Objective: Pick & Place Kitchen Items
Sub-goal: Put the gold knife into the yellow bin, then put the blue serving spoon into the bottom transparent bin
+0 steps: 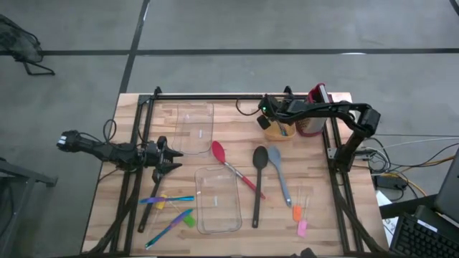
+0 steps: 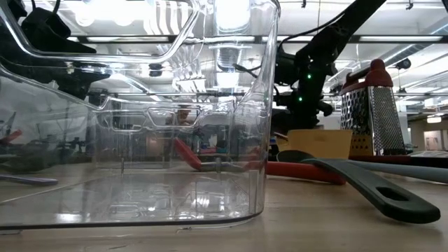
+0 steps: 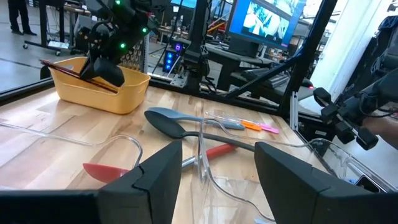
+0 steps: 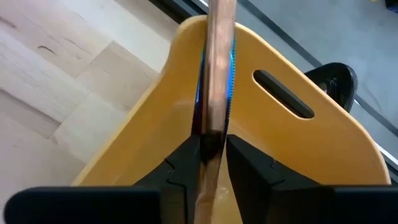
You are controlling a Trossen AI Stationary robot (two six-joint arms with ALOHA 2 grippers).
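Note:
My right gripper [image 1: 275, 122] [image 4: 211, 163] is at the far side of the table over a yellow bin [image 1: 278, 132] [image 4: 292, 155], shut on a thin brown stick [image 4: 217, 74]. My left gripper [image 1: 174, 156] [image 3: 217, 180] hovers open near the left edge, pointing at the red spoon [image 1: 221, 153] [image 3: 106, 171], touching nothing. The black spoon [image 1: 258, 172] and the light-blue spoon [image 1: 278, 172] lie flat in the middle. Blue and purple sticks [image 1: 171, 200] with green and yellow chunks [image 1: 188, 221] lie near left; orange and pink pieces [image 1: 299, 221] lie near right. My right gripper pinches the thin brown stick [image 4: 212, 134] between its two fingers [image 4: 186, 165]. The fingers point down into the bin and cross the stick. The stick is tilted, and its free end [image 3: 50, 64] reaches out past the yellow bin's rim.
Two clear plastic containers [image 1: 195, 122] [image 1: 217, 201] stand on the table, one far, one near; the near one fills the low view [image 2: 140, 140]. A red-topped metal grater [image 1: 315, 107] [image 2: 374, 112] stands beside the bin. Black frame rails [image 1: 143, 143] run along the table's sides.

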